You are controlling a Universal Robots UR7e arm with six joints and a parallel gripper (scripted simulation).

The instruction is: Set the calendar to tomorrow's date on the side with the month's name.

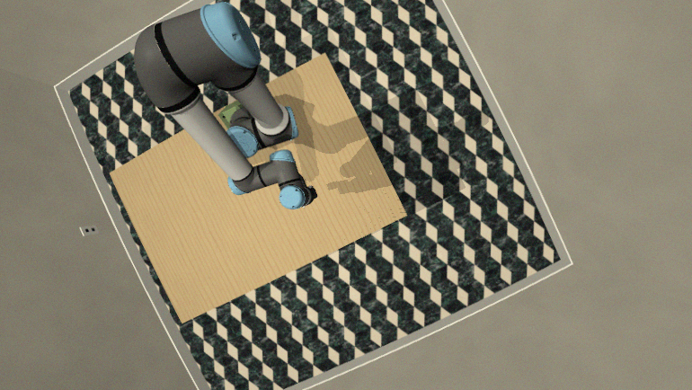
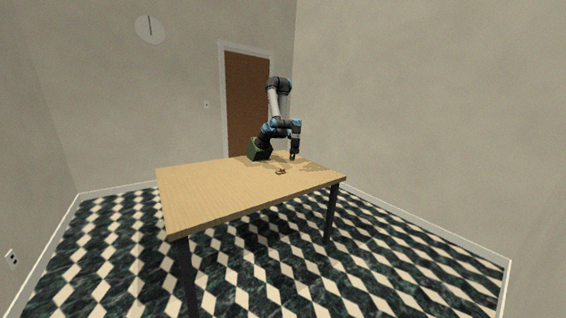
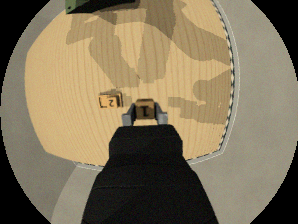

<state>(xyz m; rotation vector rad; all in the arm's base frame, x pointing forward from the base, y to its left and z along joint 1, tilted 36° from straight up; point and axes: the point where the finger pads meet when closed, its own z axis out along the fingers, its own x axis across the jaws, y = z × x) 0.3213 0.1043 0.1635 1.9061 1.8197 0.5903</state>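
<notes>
Wrist view: what are your gripper's fingers doing?

"Your gripper (image 1: 312, 195) (image 2: 292, 157) (image 3: 145, 107) is pinching a wooden cube (image 3: 145, 109), one finger on each side. You can read a dark 1 on the face toward the camera."

And your calendar tray?

"Your tray (image 2: 279, 172) (image 3: 101, 98) sits on the wooden table (image 1: 193, 232) (image 2: 233, 190) (image 3: 60, 100), near the gripper but apart from it. The other cube (image 3: 111, 102) is at the tray, showing you a 2. You can't tell from here whether it stands flat, and the month's name is too small to read."

How is your arm posed?

"Your UR7e arm (image 1: 208, 140) (image 2: 274, 103) rises from the green pedestal (image 1: 226, 114) (image 2: 252, 151) (image 3: 74, 6) to a high elbow, then its pale forearm slopes down over the table. In the exterior view, your wrist is bent so the gripper points down, above the tabletop. From the top, the arm hides your tray."
</notes>
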